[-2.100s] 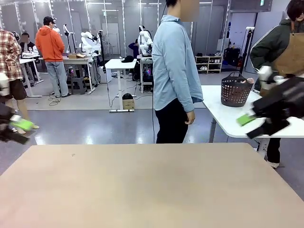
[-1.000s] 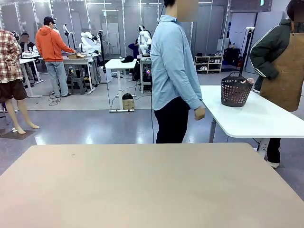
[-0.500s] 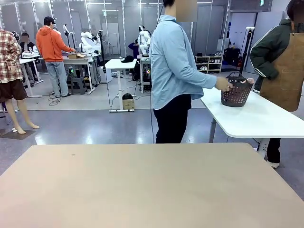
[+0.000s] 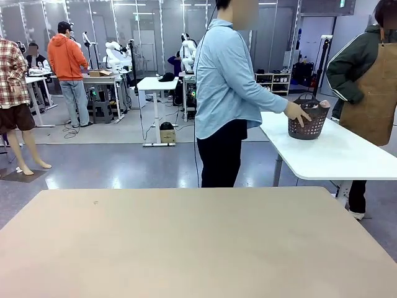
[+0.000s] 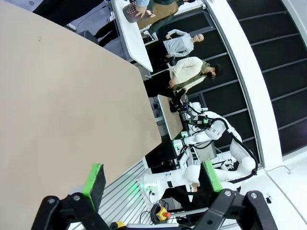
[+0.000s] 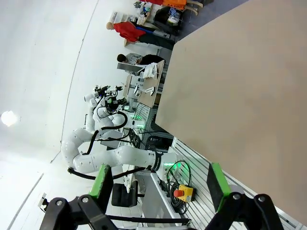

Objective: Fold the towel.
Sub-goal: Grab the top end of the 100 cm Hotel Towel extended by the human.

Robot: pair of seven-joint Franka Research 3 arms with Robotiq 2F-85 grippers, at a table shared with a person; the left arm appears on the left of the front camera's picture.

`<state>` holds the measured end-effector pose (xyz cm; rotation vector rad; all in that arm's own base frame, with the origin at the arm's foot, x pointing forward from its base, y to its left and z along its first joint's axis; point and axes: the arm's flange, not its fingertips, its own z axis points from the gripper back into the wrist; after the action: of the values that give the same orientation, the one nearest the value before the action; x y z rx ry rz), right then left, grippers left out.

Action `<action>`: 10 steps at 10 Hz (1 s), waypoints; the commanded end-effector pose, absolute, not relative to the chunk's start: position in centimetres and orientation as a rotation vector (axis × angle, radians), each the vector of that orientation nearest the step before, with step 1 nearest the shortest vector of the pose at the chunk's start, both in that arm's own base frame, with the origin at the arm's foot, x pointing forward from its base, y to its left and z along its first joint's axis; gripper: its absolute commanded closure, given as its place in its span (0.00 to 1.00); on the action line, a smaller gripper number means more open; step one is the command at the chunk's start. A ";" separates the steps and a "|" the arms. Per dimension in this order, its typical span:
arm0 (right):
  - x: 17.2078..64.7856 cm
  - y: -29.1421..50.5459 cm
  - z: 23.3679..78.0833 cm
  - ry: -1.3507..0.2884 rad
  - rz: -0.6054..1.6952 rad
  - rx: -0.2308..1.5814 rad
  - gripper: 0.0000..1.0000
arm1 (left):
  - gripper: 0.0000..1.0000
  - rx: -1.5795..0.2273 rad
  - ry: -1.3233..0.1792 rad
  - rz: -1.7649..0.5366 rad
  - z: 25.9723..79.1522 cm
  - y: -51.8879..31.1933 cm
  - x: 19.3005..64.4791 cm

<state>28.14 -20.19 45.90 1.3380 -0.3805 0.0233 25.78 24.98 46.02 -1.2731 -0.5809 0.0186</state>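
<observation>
A small bit of the salmon-pink towel shows over the rim of a dark basket on the white side table, far from the robot's table. A person in a light blue shirt holds the basket's near rim with one hand. In the left wrist view my left gripper is open over the beige table's edge, nothing between its green pads. My right gripper is open too, with nothing between its pads. The basket appears small and far off in the left wrist view.
The bare beige table spreads across the foreground. A second person in a brown apron stands behind the white table. Other people and tables stand farther back in the hall.
Both grippers have drawn back out of the front view. The person in the blue shirt has turned to the white table and put a hand on the basket.
</observation>
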 end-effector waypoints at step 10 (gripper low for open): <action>28.2 -20.2 46.0 -0.395 0.033 1.352 0.00 | 0.00 -1.293 -0.600 0.005 46.0 25.0 25.8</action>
<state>28.16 -20.17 45.91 1.3381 -0.3803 0.0237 25.78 24.95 46.02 -1.2738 -0.5803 0.0178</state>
